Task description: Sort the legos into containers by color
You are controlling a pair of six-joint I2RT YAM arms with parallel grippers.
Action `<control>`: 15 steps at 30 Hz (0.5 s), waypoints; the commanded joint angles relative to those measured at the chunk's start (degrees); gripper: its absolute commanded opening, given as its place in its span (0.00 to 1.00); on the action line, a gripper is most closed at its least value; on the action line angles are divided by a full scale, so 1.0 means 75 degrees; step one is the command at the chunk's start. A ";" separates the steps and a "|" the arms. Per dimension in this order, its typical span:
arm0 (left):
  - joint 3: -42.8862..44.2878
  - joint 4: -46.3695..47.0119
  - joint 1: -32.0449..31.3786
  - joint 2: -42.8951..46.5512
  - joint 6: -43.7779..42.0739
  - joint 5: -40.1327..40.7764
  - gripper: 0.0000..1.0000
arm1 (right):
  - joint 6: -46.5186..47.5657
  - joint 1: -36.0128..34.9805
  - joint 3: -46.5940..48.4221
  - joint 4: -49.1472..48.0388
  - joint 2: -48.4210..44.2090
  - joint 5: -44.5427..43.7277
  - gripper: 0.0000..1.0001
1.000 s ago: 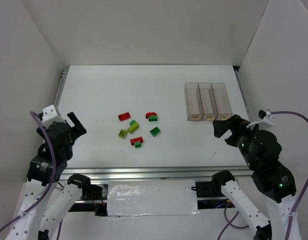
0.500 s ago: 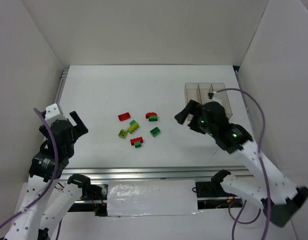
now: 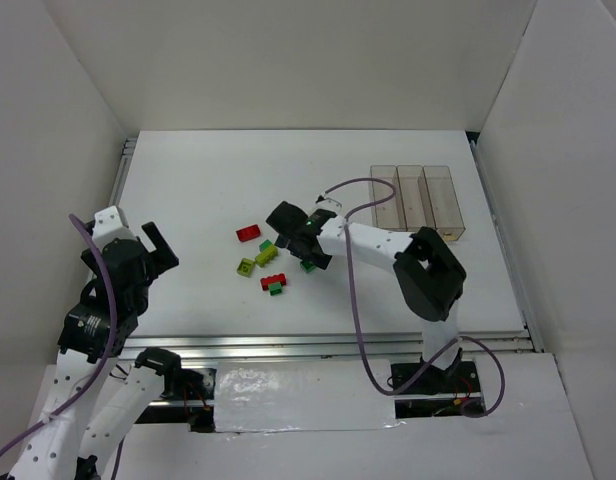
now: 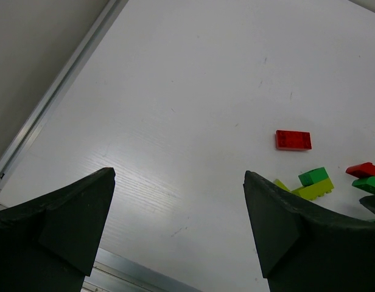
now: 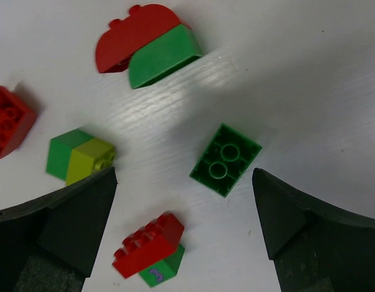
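The legos lie in a loose cluster at the table's middle. In the right wrist view I see an upturned dark green brick point(image 5: 226, 159), a red brick on a green one point(image 5: 150, 246), a red arch beside a green piece point(image 5: 148, 45) and a green and yellow-green pair point(image 5: 79, 156). My right gripper point(image 5: 182, 176) hangs open above them, holding nothing; from above, the right gripper point(image 3: 293, 235) covers part of the cluster. A lone red brick point(image 3: 248, 233) lies to its left. My left gripper point(image 3: 160, 250) stands open and holds nothing at the near left. The containers point(image 3: 411, 200) stand at the right.
White walls close in the table on three sides. A metal rail point(image 3: 328, 345) runs along the near edge. The right arm's purple cable point(image 3: 360, 300) loops over the table's near middle. The left wrist view shows the table's left rail point(image 4: 59, 91).
My right arm has swung from the right, near the containers, out over the lego cluster. The left arm has barely shifted. Both grippers stayed open.
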State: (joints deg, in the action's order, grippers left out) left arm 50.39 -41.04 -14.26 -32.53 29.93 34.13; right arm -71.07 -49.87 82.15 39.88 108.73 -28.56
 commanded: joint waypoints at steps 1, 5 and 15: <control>0.0160 0.0350 0.0038 -0.0045 -0.0194 -0.0191 0.99 | -0.0707 -0.0019 0.0438 0.0847 0.0349 -0.0622 1.00; 0.0148 0.0409 0.0038 -0.0045 -0.0241 -0.0320 1.00 | -0.0837 -0.0031 -0.0031 0.0496 0.0304 -0.0587 0.99; 0.0137 0.0432 0.0038 0.0025 -0.0288 -0.0437 0.99 | -0.0884 0.0004 -0.0324 0.0273 0.0889 -0.0247 0.89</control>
State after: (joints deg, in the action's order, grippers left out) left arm 50.39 -40.21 -14.26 -32.53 28.64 31.42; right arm -76.01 -49.89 80.29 41.56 113.93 -29.26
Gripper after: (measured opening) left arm 0.994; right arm 0.910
